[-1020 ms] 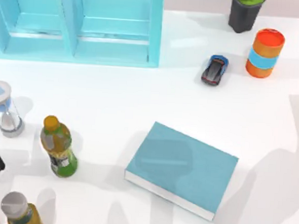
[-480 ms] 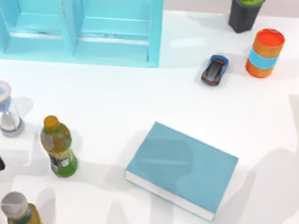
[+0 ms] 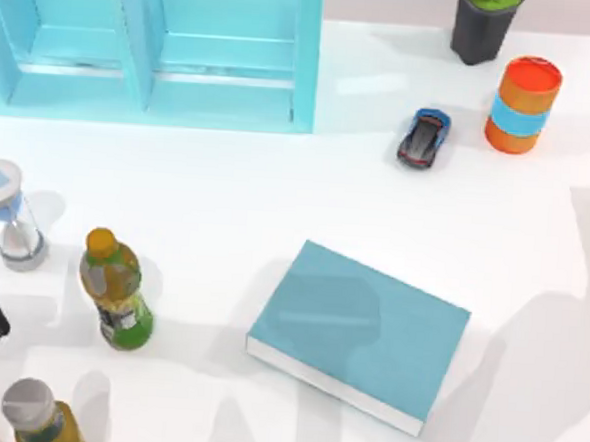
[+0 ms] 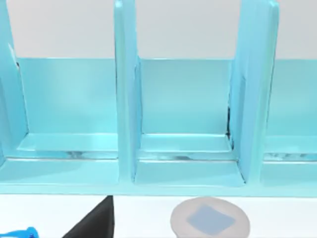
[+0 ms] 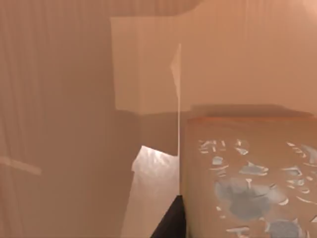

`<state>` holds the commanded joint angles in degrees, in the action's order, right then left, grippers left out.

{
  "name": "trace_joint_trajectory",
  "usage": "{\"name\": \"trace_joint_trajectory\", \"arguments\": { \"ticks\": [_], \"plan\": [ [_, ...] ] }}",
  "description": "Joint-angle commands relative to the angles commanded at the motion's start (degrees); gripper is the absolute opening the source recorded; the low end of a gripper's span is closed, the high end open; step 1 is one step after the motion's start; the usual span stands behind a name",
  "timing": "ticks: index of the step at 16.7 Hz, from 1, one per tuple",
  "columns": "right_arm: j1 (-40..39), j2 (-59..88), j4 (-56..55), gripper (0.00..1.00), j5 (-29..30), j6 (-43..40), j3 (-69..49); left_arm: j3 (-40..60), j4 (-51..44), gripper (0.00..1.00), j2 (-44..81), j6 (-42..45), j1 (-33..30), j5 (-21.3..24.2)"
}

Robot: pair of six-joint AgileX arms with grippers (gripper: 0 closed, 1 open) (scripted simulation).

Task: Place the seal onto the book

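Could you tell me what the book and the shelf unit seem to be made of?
The book looks like paper under a matte card or cloth cover: plain teal-blue top, white page edges, no glare. The shelf unit looks like glossy plastic or painted board, with bright reflections along its turquoise ledges; which one is unclear.

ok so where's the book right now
In the top view the book lies flat on the table, slightly right of centre, with the green bottle to its left and the toy car beyond it.
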<state>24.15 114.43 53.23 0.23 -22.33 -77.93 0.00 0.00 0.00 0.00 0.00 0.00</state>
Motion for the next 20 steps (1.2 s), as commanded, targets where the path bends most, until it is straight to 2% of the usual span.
{"name": "trace_joint_trajectory", "arguments": {
  "ticks": [5, 10, 15, 20],
  "plan": [
    [-2.23, -2.07, 5.75, 0.00, 0.87, 10.63, -8.81, 0.00, 0.00, 1.00, 0.00, 0.00, 0.00, 0.00],
    [-11.95, -6.33, 18.40, 0.00, 0.77, 20.12, -16.92, 0.00, 0.00, 1.00, 0.00, 0.00, 0.00, 0.00],
    [-23.28, -10.53, 29.71, 0.00, 0.03, 22.96, -19.89, 0.00, 0.00, 1.00, 0.00, 0.00, 0.00, 0.00],
    [-23.83, -10.94, 30.29, 0.00, -0.04, 23.08, -19.48, 0.00, 0.00, 1.00, 0.00, 0.00, 0.00, 0.00]
  ]
}}
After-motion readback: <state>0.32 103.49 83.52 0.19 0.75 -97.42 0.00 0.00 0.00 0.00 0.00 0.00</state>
